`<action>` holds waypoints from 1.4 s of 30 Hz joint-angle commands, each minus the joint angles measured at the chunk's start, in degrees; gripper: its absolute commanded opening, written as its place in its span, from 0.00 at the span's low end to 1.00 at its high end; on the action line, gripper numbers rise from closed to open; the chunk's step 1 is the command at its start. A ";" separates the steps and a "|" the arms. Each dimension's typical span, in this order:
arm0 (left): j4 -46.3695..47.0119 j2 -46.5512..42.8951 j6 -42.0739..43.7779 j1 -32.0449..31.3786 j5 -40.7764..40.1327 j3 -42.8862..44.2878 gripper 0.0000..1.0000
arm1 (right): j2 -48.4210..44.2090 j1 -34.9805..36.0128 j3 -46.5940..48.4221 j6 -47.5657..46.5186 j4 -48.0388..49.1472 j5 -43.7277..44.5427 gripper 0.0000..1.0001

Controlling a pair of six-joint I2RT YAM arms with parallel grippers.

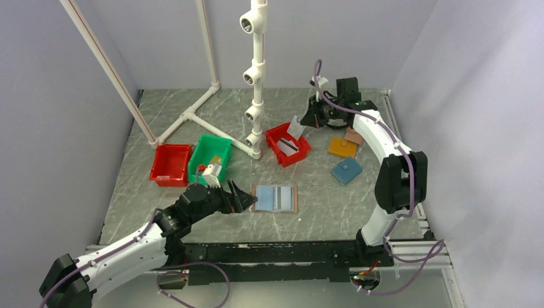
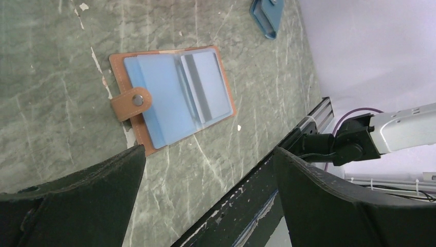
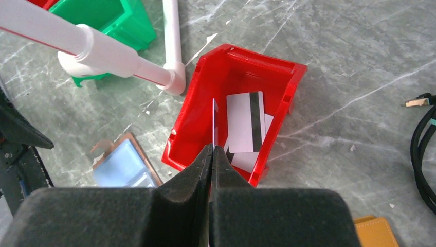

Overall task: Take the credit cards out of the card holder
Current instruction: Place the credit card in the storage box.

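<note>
The card holder (image 1: 276, 198) lies open and flat on the table, light blue lining up, snap tab (image 2: 131, 103) to one side. My left gripper (image 1: 240, 197) stands open just left of it, with nothing between its fingers (image 2: 208, 152). My right gripper (image 3: 212, 149) is shut on a thin grey-white credit card (image 3: 213, 121), seen edge-on, held upright over the small red bin (image 3: 195, 113). In the top view this card (image 1: 295, 126) hangs over that bin's rim. Two more credit cards (image 3: 246, 123) lie inside the bin, the upper one showing a black stripe.
A second red bin (image 1: 170, 164) and a green bin (image 1: 210, 157) sit at the left. A white pipe frame (image 1: 256, 77) rises behind them. An orange wallet (image 1: 342, 147), a teal-blue wallet (image 1: 346, 171) and a brown wallet (image 1: 354, 136) lie at the right.
</note>
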 commanded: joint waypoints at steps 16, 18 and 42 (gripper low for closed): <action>-2.76 0.05 2.44 0.30 -0.36 3.57 0.99 | 9.54 4.38 8.59 -4.68 -8.75 1.46 0.00; -2.92 -0.20 2.59 0.34 -0.15 3.57 0.99 | 10.54 4.50 9.51 -5.12 -9.88 1.21 0.03; 2.72 9.46 1.50 0.23 5.16 6.81 0.98 | -27.14 4.79 -23.14 -22.63 -0.09 -8.52 0.59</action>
